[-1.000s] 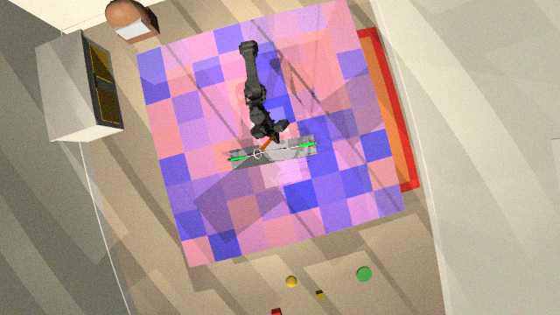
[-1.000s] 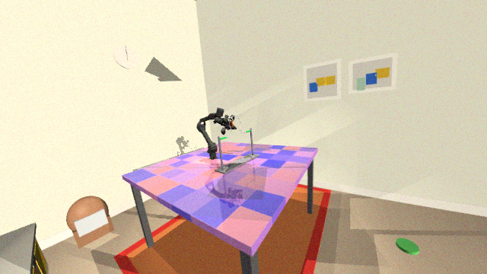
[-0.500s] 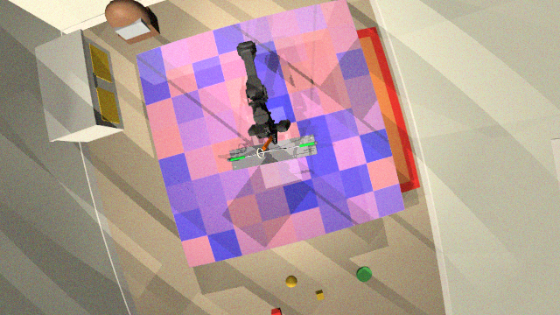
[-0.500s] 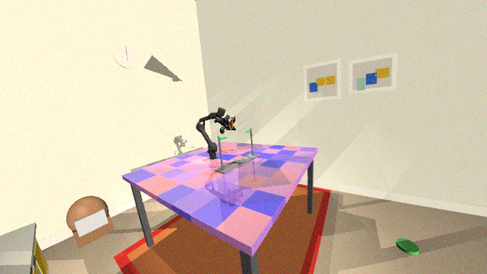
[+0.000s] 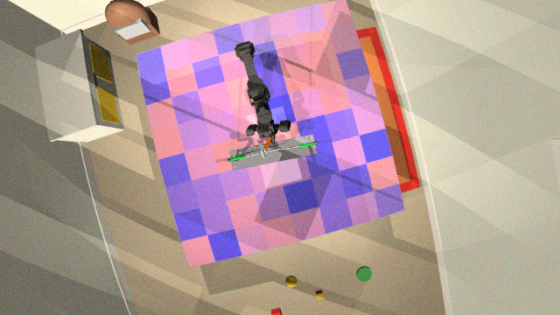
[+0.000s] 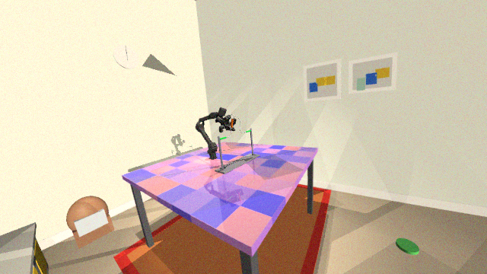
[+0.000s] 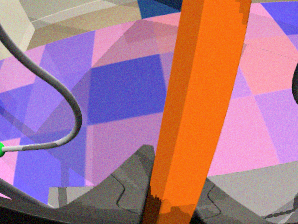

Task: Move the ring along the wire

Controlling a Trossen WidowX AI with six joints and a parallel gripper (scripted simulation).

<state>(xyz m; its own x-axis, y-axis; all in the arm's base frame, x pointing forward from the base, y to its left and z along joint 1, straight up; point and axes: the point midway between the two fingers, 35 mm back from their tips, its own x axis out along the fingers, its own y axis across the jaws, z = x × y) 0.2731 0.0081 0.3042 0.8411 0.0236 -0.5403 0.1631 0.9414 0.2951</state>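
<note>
Your black two-finger gripper [image 5: 272, 139] [image 6: 232, 122] [image 7: 154, 156] is closed on the flat orange handle [image 5: 268, 143] [image 6: 232, 122] [image 7: 200, 100] — the pale round ring [image 5: 263, 152] is partway between the green wire ends [image 5: 237, 158] [image 5: 307, 144] [image 6: 223, 138] [image 6: 248, 131]; reaching one, releasing and retreating remain.

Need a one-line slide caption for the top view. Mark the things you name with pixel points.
Black robot arm [image 5: 258, 92] [image 6: 205, 133] grips the orange handle [image 5: 268, 143] [image 6: 232, 122] [image 7: 200, 100] of a pale ring [image 5: 263, 152] between two green wire ends.
</note>
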